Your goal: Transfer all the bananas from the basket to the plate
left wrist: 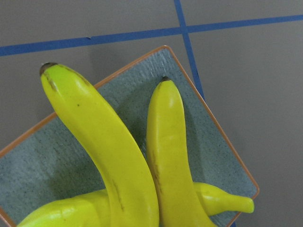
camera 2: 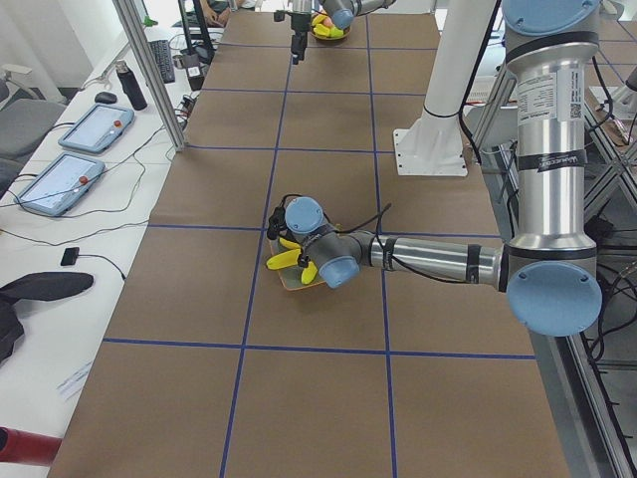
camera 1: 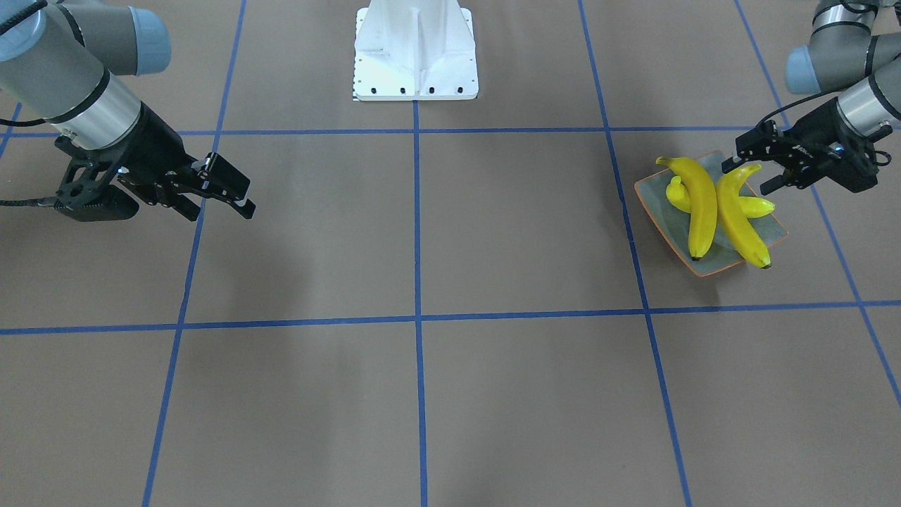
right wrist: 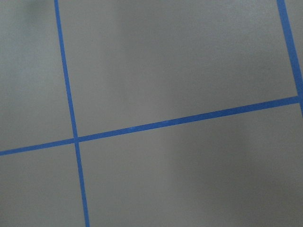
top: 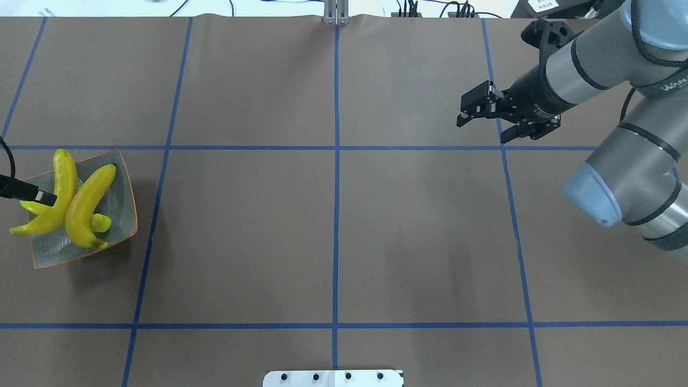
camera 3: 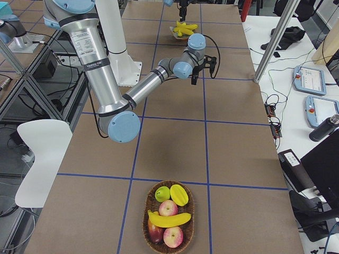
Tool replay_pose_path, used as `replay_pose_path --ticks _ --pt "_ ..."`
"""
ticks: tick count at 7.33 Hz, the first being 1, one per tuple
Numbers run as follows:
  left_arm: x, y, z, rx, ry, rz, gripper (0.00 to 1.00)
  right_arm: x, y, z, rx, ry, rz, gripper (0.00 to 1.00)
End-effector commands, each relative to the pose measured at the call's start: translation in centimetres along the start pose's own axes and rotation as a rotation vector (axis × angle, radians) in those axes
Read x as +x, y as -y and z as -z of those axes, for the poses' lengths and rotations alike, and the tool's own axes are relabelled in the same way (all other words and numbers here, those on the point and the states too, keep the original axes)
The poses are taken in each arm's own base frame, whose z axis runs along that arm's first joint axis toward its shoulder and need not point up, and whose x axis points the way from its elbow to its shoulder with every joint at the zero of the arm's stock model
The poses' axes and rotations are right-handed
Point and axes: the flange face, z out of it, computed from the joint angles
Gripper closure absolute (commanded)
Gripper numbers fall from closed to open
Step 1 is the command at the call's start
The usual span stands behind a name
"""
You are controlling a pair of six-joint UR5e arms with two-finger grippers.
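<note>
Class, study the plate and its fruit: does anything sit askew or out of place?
Yes. Three bananas lie crisscrossed on the plate, and one curved banana pokes its tip past the orange rim. A fourth banana lies in the basket.

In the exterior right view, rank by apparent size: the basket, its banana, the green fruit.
Largest: basket.
Then: banana in the basket.
Smallest: green fruit.
They sit together, so nearness hardly skews this.

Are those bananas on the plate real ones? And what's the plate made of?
The bananas look fake, probably plastic: smooth, evenly glossy skin. The plate looks like glazed ceramic, maybe melamine: speckled grey-green surface with a thin orange rim.
</note>
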Motion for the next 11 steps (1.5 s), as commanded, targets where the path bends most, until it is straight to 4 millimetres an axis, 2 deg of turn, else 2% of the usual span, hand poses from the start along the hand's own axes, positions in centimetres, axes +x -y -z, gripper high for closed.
replay_pose_path --ticks 1,2,4,6,8,10,11 --pt "0.1 2.8 3.0 0.068 0.017 0.028 0.01 5.6 2.1 1.6 0.04 -0.047 -0.039 0.0" --pt "0.5 4.9 4.3 0.091 0.03 0.05 0.01 10.4 3.2 2.8 0.055 -0.087 -0.008 0.0" --pt "1.2 6.0 4.6 0.103 0.037 0.049 0.01 21.4 4.7 5.6 0.073 -0.18 0.028 0.0" --pt "2.1 6.9 4.7 0.105 0.034 0.044 0.01 34.2 5.2 9.3 0.046 -0.219 -0.011 0.0" --pt "2.4 7.2 4.8 0.109 0.035 0.042 0.01 45.8 4.2 12.9 0.062 -0.267 -0.022 0.0" --pt "2.5 7.2 4.9 0.115 0.04 0.039 0.01 57.7 2.1 14.4 0.031 -0.258 -0.019 0.0" --pt "2.6 7.3 5.0 0.12 0.043 0.036 0.01 62.4 0.7 14.9 0.03 -0.224 -0.086 0.0"
